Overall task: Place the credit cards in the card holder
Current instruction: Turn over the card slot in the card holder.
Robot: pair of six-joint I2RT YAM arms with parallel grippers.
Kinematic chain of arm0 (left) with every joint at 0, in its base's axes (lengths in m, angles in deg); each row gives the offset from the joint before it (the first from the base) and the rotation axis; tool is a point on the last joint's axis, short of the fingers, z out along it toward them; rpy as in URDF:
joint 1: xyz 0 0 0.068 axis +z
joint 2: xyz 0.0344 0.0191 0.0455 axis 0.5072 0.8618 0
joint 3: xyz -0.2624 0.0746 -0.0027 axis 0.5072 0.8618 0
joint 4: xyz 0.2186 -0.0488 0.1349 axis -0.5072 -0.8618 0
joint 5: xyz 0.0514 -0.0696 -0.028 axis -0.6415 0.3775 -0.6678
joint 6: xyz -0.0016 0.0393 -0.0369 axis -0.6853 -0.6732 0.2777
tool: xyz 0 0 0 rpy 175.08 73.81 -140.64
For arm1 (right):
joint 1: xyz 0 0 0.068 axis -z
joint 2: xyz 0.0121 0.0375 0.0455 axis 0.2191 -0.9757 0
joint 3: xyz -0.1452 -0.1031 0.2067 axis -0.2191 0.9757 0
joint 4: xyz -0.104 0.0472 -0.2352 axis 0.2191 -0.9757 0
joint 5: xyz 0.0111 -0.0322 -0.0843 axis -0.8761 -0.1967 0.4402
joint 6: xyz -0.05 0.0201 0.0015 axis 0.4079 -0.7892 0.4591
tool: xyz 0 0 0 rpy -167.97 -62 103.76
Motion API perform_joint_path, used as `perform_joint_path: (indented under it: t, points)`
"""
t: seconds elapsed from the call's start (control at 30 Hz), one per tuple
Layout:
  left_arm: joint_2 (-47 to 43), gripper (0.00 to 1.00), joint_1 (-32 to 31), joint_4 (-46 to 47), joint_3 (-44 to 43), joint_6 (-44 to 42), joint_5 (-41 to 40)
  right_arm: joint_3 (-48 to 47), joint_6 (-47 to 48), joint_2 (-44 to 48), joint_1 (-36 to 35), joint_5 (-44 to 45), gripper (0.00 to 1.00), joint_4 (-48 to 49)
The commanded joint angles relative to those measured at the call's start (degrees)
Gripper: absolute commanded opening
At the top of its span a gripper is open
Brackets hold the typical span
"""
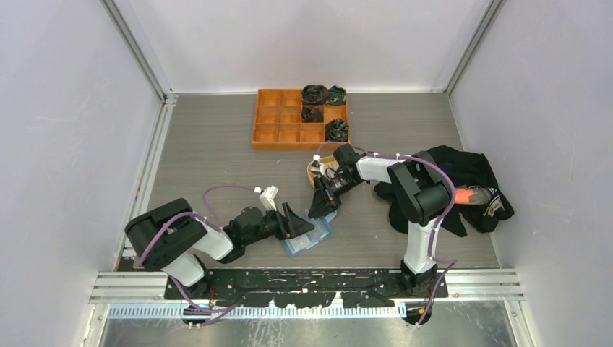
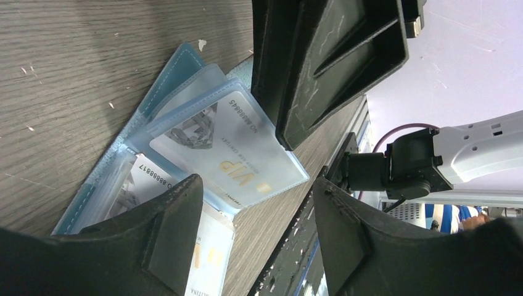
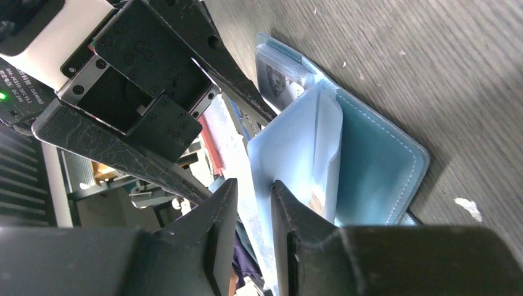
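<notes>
The blue card holder (image 1: 318, 235) lies open on the table between the two grippers, its clear sleeves fanned out. In the left wrist view a white VIP credit card (image 2: 228, 148) sits inside one sleeve. A second white card (image 2: 154, 177) lies in the sleeve under it, and a third (image 2: 210, 246) lies lower. My left gripper (image 2: 256, 185) hovers open at the holder's near edge, holding nothing. My right gripper (image 3: 254, 184) is at the holder's (image 3: 376, 166) far side. Its jaws stand a narrow gap apart at a raised clear sleeve (image 3: 290, 142), with one finger (image 2: 327, 61) tipping onto the VIP sleeve.
An orange compartment tray (image 1: 278, 119) with dark rolled items stands at the back. A tan dish (image 1: 313, 168) sits just behind the right gripper. Black clothing (image 1: 470, 181) is heaped at the right. The table's metal front rail (image 1: 303, 278) runs close in front of the holder.
</notes>
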State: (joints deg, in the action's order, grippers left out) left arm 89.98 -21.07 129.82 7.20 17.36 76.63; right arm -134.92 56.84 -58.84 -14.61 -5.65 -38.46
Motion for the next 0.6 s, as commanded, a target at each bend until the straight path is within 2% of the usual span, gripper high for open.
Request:
perform_joint_path:
  t: [0.0,0.57]
  points:
    - [-1.4,0.67,-0.6,1.8,-0.3,-1.4,-1.3,0.5,-4.5,-0.2,0.1,-3.0,0.30,4.2]
    - [-2.7,0.71,-1.9,-2.8,-2.0,-1.6,-3.9,1.0,-7.5,-1.3,-1.6,-4.4,0.27,6.8]
